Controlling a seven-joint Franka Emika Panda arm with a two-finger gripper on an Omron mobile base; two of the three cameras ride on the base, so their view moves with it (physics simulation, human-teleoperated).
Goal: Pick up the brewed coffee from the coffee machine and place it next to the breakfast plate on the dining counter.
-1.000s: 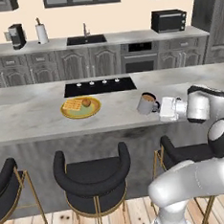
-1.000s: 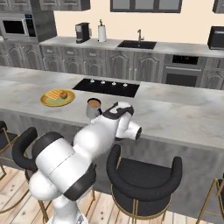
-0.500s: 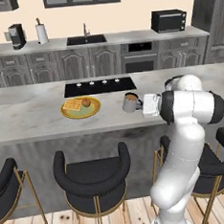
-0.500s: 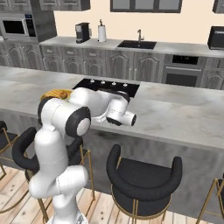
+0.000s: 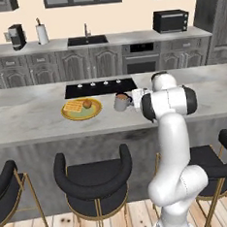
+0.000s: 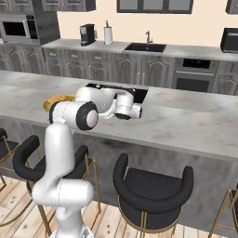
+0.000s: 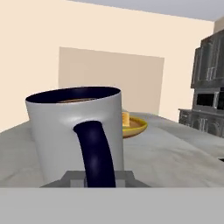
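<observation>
**Spotter:** Claw [image 5: 135,95] status, please?

**Me:** Its two tips sit close on either side of the mug's dark handle [image 7: 97,153]. They are pinching it.

**Spotter:** And the mug itself?

**Me:** The mug [image 5: 120,102] is held slightly tilted just above the tabletop [image 5: 33,117], just beside the plate [image 5: 93,113] and apart from it. It is in front of the black cooktop [image 5: 101,87].

**Spotter:** How do you expect it to handle?

**Me:** I judge it rigid, smooth and fairly light. The coffee sits near the rim, so any tilt risks a spill. The handle is a narrow hold, and the mug could swing on it. If I need to regrip, I'd take the handle mid-loop and keep the mug level.
</observation>
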